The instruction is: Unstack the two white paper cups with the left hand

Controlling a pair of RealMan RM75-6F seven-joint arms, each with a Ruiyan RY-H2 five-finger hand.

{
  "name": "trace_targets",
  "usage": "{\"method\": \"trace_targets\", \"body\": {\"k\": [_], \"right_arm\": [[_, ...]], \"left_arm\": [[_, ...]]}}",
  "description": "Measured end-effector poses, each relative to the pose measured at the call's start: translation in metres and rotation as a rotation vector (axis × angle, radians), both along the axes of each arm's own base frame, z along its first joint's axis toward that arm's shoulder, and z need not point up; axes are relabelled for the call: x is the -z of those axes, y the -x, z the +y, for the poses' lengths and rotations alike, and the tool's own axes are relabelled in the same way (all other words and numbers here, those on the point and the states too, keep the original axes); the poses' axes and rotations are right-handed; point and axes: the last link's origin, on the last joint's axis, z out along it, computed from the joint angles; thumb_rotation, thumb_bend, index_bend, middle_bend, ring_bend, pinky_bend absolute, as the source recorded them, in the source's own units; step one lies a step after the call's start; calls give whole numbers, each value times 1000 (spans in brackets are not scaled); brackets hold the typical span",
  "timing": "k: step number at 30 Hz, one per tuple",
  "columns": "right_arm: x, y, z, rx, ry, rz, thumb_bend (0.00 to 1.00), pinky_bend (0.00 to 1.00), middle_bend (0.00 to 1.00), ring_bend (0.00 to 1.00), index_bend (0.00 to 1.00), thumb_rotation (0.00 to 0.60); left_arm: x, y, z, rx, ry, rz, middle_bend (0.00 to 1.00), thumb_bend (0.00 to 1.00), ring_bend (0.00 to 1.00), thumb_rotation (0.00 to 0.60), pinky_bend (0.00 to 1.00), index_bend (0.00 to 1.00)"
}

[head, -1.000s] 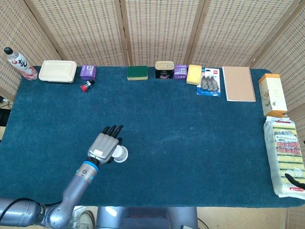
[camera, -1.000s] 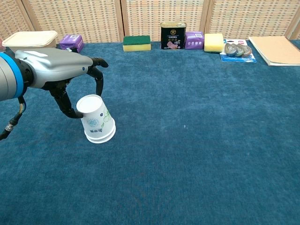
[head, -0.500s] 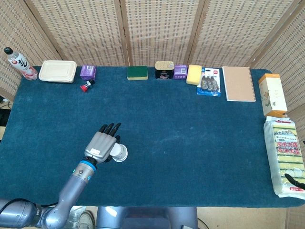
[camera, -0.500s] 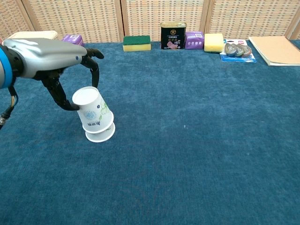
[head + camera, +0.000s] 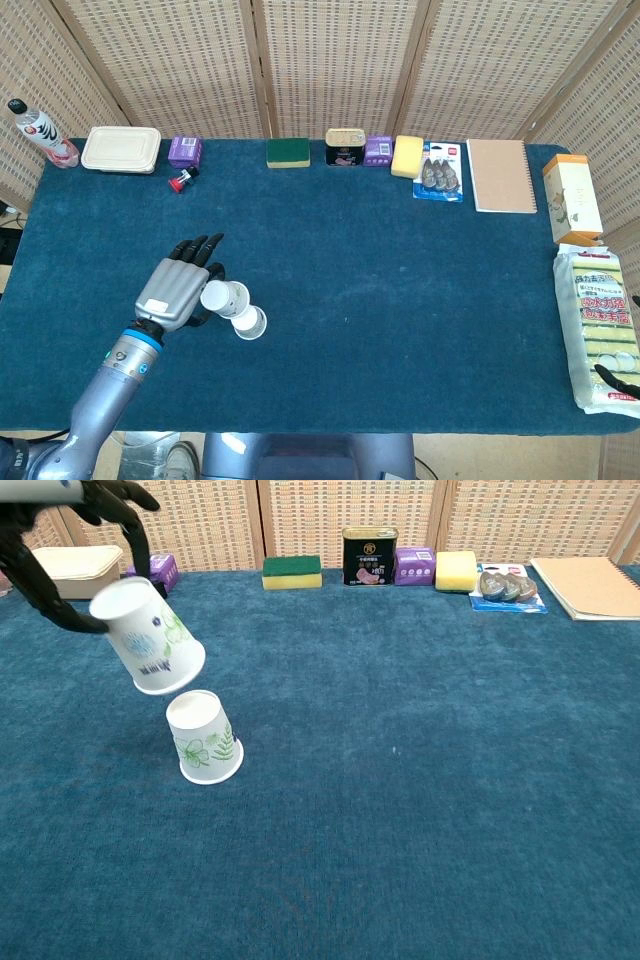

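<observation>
My left hand [image 5: 176, 291] [image 5: 70, 550] holds one white paper cup [image 5: 145, 637] [image 5: 221, 297] in the air, tilted, its mouth pointing down and to the right. A second white paper cup [image 5: 204, 737] [image 5: 248, 322] with a green leaf print stands upside down on the blue table [image 5: 400, 270], just below and to the right of the lifted one. The two cups are apart. In the chest view only the dark fingers [image 5: 40, 580] show at the top left corner. My right hand's fingers show at the right edge of the head view.
Along the far edge stand a bottle [image 5: 36, 132], a beige lunch box [image 5: 121, 149], purple boxes [image 5: 185, 151], a green sponge [image 5: 288, 152], a tin [image 5: 344, 147], a yellow sponge [image 5: 407, 155], and a notebook [image 5: 500, 175]. Packets [image 5: 598, 325] lie at the right edge.
My left hand has risen and moved left with the upper cup, pulling it off the lower one. The lower cup now stands alone on the table.
</observation>
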Motion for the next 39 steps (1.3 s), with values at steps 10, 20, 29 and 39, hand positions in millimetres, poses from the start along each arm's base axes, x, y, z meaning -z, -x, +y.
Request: {"method": "trace_targets", "body": {"k": [10,20,29,39], "right_arm": [[4,-2,0,-2,-11,8,159,0,8,0,125,600],[4,-1,-1,4,-13,6,159,0,8,0,125,600],[7,-3,-1,-4,-33,4,159,0,8,0,127,600],[7,-2,-2,2,-32,1,159,0,8,0,126,600]], "left_arm": [[-27,24,-1,-48,19,-49,0,216,0,600,87,386],[-11,70,8,-121,56,-16,0,216,0,600,88,386],[17,95,16,-165,95,-24,0,216,0,600,88,386],[41,90,21,-146,110,-18,0,216,0,600,87,386]]}}
